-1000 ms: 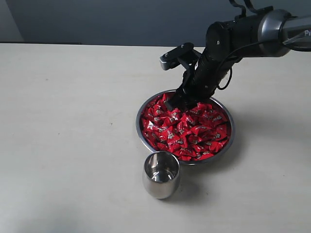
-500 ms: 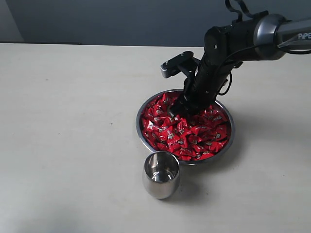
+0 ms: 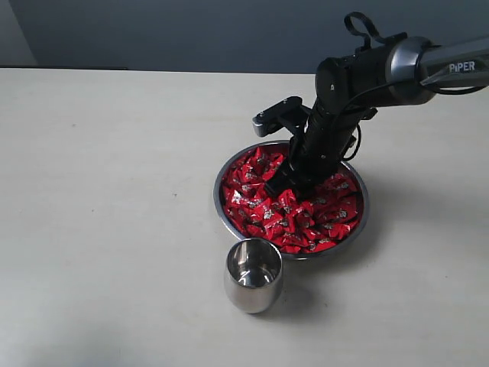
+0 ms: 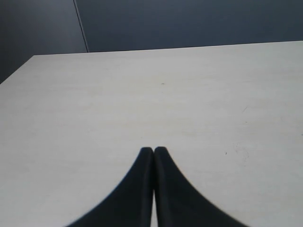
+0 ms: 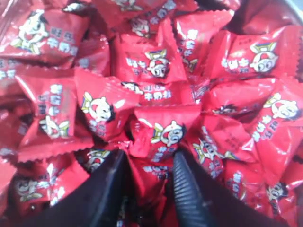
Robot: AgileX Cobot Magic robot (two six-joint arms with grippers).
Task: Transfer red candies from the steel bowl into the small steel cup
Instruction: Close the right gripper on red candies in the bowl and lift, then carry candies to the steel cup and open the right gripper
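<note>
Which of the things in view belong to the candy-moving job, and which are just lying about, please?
Part of the job: red candies; steel bowl; small steel cup; right gripper, jaws apart among the candies.
Not in use: left gripper, shut, over the table.

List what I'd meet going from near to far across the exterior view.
small steel cup → steel bowl of red candies → table's far edge → dark wall
</note>
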